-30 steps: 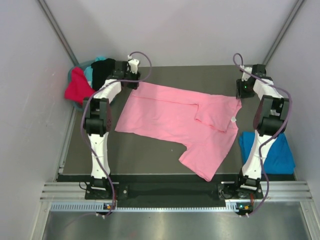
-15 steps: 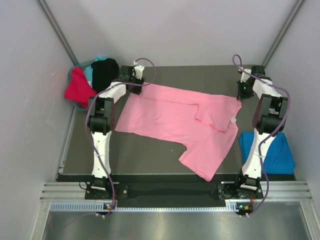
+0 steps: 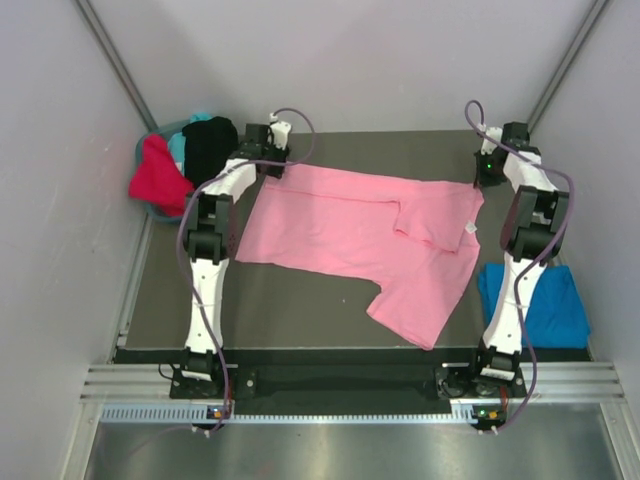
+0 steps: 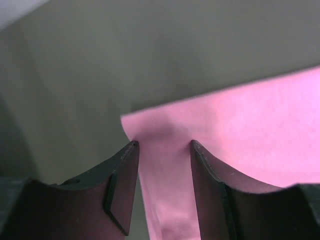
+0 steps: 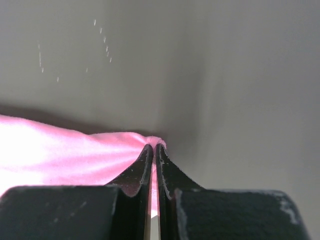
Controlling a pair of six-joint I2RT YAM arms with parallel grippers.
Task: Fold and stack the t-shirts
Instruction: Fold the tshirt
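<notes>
Both arms reach fully forward from their bases, one along each side of the pink t-shirt, which lies opened out across the middle of the desk with one sleeve folded over its body and a white neck tag near its right edge. The left arm stretches past the shirt's left edge and bends inward at the wrist, bringing the left tool to the shirt's far left corner. The right arm rises beside the shirt's right edge and brings the right tool down onto its far right corner. The overhead view gives the layout but hides both sets of fingers under the wrists. The left wrist view shows the left tool spread, its two dark fingers standing apart astride the pink corner with cloth visible between them. The right wrist view shows the right tool pressed together, pinching a bunched ridge of the pink t-shirt just above the grey desk. Only the overhead view shows the other garments: a blue t-shirt just beyond the pink shirt's right edge, behind the right arm, and a red t-shirt and a black t-shirt heaped well off its far left corner.
</notes>
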